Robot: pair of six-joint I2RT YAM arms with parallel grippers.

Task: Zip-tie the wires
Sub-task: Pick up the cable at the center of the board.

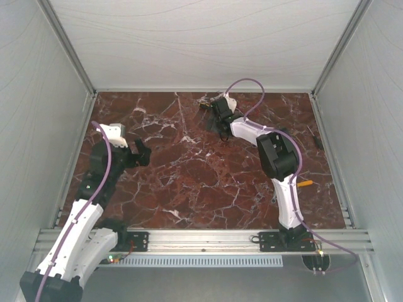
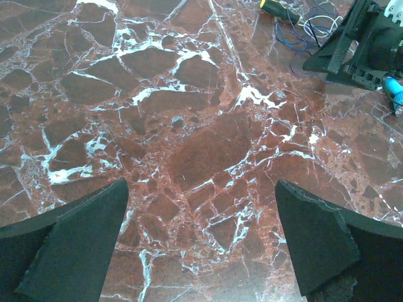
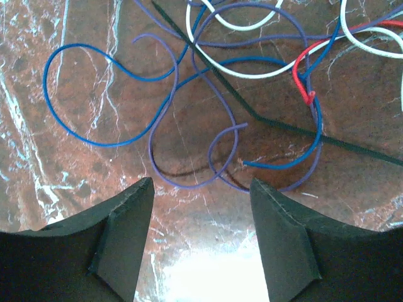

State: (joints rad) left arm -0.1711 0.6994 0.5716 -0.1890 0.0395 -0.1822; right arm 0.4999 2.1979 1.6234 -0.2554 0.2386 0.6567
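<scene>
Right claw (image 3: pixel 201 184) half-wide and empty, just short of the wires (image 3: pixel 239 75).
Wrist view shows blue, purple, white, red loops on the tabletop (image 3: pixel 75 182); from above they're 1 smudge at its far edge. My left claw (image 2: pixel 201 182) gapes wide.

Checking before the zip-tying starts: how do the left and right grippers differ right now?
The left gripper is spread wide; the right gripper is narrower. The left gripper hovers over bare table; the right gripper sits at the edge of the wires. Both are open and empty.
</scene>
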